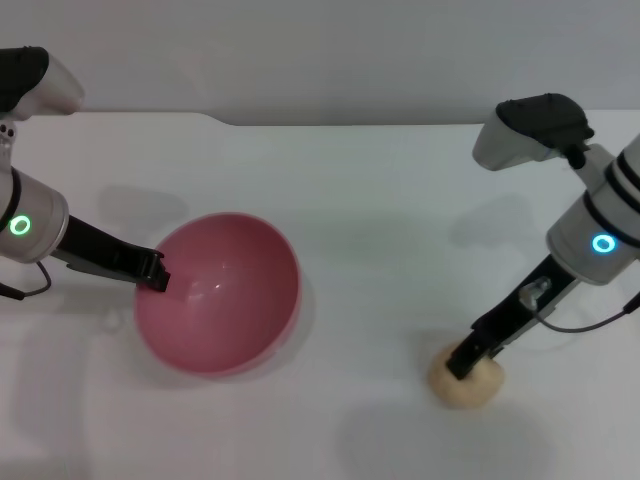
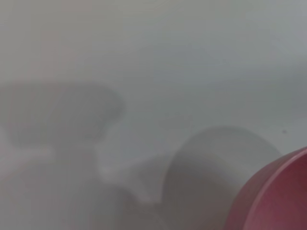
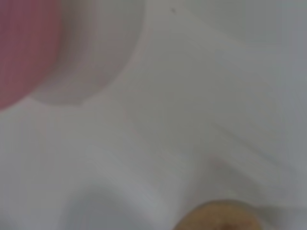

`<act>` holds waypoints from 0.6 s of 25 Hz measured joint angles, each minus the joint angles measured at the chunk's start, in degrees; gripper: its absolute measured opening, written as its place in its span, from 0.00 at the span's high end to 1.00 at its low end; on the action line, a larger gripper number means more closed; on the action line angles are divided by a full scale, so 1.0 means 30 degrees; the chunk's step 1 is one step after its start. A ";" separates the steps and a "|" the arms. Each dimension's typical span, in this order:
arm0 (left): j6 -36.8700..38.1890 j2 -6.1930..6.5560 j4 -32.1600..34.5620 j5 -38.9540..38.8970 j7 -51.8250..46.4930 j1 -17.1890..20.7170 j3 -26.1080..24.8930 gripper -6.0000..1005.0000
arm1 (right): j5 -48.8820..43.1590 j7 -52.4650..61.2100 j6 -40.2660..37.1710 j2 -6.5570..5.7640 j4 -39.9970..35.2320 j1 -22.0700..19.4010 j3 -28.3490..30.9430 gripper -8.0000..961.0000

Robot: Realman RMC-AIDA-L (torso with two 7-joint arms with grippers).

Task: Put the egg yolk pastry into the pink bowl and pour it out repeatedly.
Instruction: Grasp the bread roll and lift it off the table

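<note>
The pink bowl [image 1: 225,300] is at the left of the white table, with its empty inside facing up. My left gripper [image 1: 155,273] is shut on the bowl's left rim. A part of the bowl's outer wall [image 2: 278,196] shows in the left wrist view, and its edge [image 3: 24,52] shows in the right wrist view. The egg yolk pastry [image 1: 470,385] lies on the table at the front right and also shows in the right wrist view [image 3: 218,218]. My right gripper [image 1: 463,362] reaches down towards its top and is part open.
The white table [image 1: 380,220] runs back to a grey wall. Nothing else stands on it. The bowl and the pastry are well apart, with bare tabletop between them.
</note>
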 joint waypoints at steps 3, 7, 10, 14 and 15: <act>-0.0009 0.0001 -0.0001 -0.0012 -0.0018 -0.0040 0.0064 1.00 | 0.0646 -0.0200 0.0174 0.0007 0.0273 0.0000 -0.0454 0.51; -0.0019 0.0000 0.0000 -0.0022 -0.0025 -0.0070 0.0182 1.00 | 0.0696 -0.0353 0.0157 -0.0012 0.0228 -0.0127 -0.0706 0.52; -0.0026 -0.0001 -0.0001 -0.0024 -0.0030 -0.0075 0.0189 1.00 | 0.1016 -0.0767 0.0103 -0.0062 -0.0003 -0.0397 -0.0483 0.54; -0.0038 0.0001 0.0001 -0.0031 -0.0034 -0.0092 0.0190 1.00 | 0.2896 -0.2027 -0.0109 -0.0188 -0.1525 -0.1360 -0.0057 0.57; -0.0038 0.0001 0.0000 -0.0026 -0.0034 -0.0110 0.0189 1.00 | 0.3336 -0.2194 -0.0254 -0.0222 -0.2065 -0.1604 0.0084 0.58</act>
